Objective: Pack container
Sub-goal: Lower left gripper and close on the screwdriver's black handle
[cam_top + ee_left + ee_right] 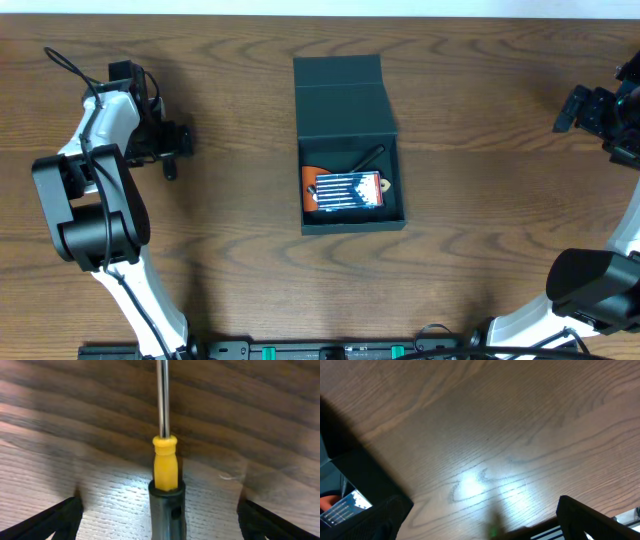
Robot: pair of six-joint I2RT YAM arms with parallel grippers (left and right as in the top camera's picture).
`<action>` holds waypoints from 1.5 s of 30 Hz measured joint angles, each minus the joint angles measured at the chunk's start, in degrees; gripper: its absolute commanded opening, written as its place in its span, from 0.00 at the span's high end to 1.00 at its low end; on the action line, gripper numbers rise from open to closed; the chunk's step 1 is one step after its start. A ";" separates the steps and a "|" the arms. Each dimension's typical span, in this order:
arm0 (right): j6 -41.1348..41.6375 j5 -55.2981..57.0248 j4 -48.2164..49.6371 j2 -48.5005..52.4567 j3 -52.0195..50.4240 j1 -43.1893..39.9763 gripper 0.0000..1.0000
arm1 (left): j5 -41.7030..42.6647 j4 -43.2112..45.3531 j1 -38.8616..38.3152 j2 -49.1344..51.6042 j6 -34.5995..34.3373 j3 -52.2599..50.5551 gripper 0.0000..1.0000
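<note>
The dark teal-green container [340, 95] stands at the table's middle with its flap lid folded back. Inside lie an orange-backed case of bits [345, 190] and a dark tool [366, 158]. A corner of the container also shows in the right wrist view [355, 472]. My left gripper [172, 148] is at the far left. In the left wrist view it [160, 506] is open, with its fingers on either side of a screwdriver [165, 467] with a dark handle, yellow collar and steel shaft, lying on the table. The fingers are not touching it. My right gripper [585, 108] is open and empty at the far right edge [482, 505].
The wooden table [480, 230] spreads around the container. Both arm bases stand at the front corners, the left one [95, 215] and the right one [590, 285]. A black rail with green marks [330, 350] runs along the front edge.
</note>
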 measured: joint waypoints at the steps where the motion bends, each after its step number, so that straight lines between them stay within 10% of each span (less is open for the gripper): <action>1: 0.00 0.02 -0.02 0.00 0.00 0.00 0.01 | 0.00 0.22 0.00 0.00 -0.09 0.00 0.02; 30: -0.87 0.04 -1.11 0.00 0.00 0.00 0.01 | 3.87 1.73 0.11 0.00 -0.11 0.26 0.33; 45: -0.92 0.04 -1.49 0.00 0.00 0.00 0.01 | 2.19 0.76 0.04 0.00 -0.11 0.26 0.32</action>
